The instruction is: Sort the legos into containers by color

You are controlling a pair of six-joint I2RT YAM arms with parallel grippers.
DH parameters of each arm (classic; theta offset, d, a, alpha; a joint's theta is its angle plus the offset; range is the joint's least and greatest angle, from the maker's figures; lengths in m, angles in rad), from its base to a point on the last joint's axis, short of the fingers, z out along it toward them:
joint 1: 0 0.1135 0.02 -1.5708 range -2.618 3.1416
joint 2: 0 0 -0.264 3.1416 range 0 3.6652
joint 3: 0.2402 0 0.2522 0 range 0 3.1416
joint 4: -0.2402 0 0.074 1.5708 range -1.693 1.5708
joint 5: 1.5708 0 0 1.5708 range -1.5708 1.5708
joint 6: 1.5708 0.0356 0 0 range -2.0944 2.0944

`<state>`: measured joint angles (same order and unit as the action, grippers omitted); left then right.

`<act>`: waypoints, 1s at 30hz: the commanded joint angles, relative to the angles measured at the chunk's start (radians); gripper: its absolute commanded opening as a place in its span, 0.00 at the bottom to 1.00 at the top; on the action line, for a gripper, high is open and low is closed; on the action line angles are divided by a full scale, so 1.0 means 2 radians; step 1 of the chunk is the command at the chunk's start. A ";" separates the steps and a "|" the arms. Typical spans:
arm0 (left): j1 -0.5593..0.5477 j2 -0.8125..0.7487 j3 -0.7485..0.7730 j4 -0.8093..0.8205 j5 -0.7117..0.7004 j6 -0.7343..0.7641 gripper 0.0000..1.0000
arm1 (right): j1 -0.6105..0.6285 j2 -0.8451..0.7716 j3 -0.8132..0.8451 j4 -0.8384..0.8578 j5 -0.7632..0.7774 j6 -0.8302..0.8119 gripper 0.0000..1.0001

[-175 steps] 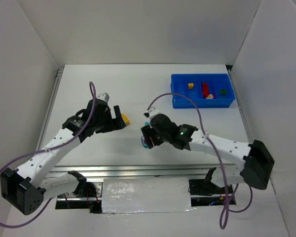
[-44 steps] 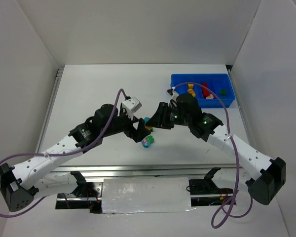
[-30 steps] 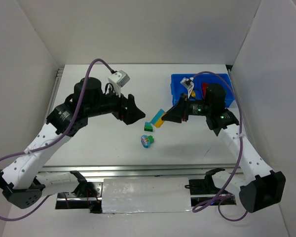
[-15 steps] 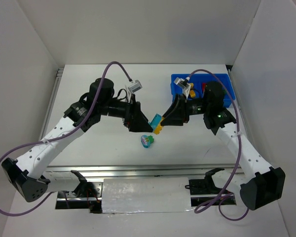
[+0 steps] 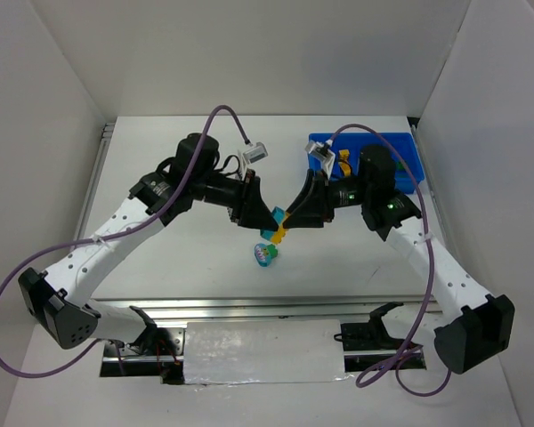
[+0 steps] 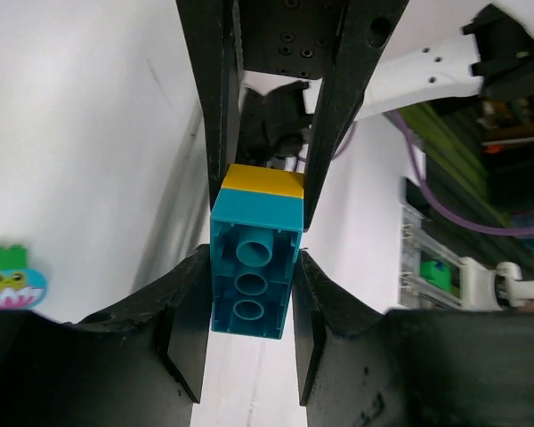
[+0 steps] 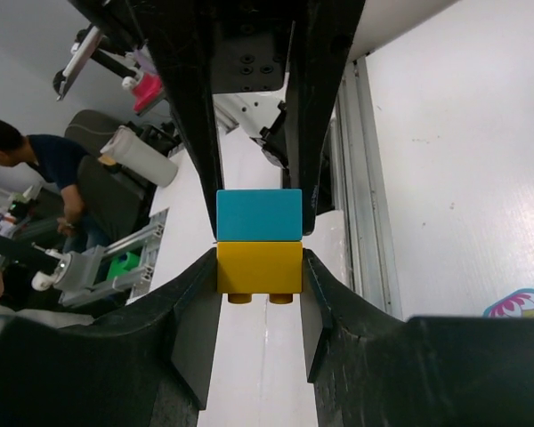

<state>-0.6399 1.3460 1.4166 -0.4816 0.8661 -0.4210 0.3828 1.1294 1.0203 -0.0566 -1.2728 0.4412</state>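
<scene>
A robotics lab: a white worktop boxed in by plain white panels, two robot arms bolted to a metal rail along the bottom, and a person among equipment at the right wrist view's left edge.

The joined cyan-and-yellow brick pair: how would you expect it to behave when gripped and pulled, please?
Likely rigid: cyan brick and yellow brick sit straight between left gripper and right gripper. Glossy sides may slip; the joint probably pops suddenly.
</scene>
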 commanded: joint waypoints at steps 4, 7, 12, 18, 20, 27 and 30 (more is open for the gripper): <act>0.057 -0.039 0.039 -0.014 -0.089 0.027 0.00 | -0.026 0.025 -0.028 -0.059 0.084 -0.090 0.00; 0.127 -0.058 0.033 -0.002 -0.070 0.015 0.00 | -0.049 0.024 -0.077 0.025 0.128 -0.015 0.00; 0.167 -0.053 0.041 -0.022 -0.100 0.023 0.00 | -0.073 0.054 -0.029 -0.052 0.284 0.010 0.00; 0.167 -0.058 0.008 -0.037 -0.199 0.034 0.00 | -0.106 0.118 0.100 -0.199 0.674 0.059 0.00; 0.168 -0.058 0.003 -0.042 -0.203 0.042 0.00 | -0.112 0.174 0.168 -0.243 0.756 0.055 0.00; 0.168 -0.053 -0.011 -0.038 -0.243 0.037 0.00 | -0.137 0.337 0.326 -0.301 0.833 0.028 0.00; 0.168 -0.047 -0.019 -0.028 -0.239 0.027 0.00 | -0.142 0.375 0.363 -0.298 0.834 0.018 0.00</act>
<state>-0.3054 1.2476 1.3872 -0.5816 0.4049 -0.3664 0.1104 1.8378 1.6627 -0.5957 0.3016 0.5102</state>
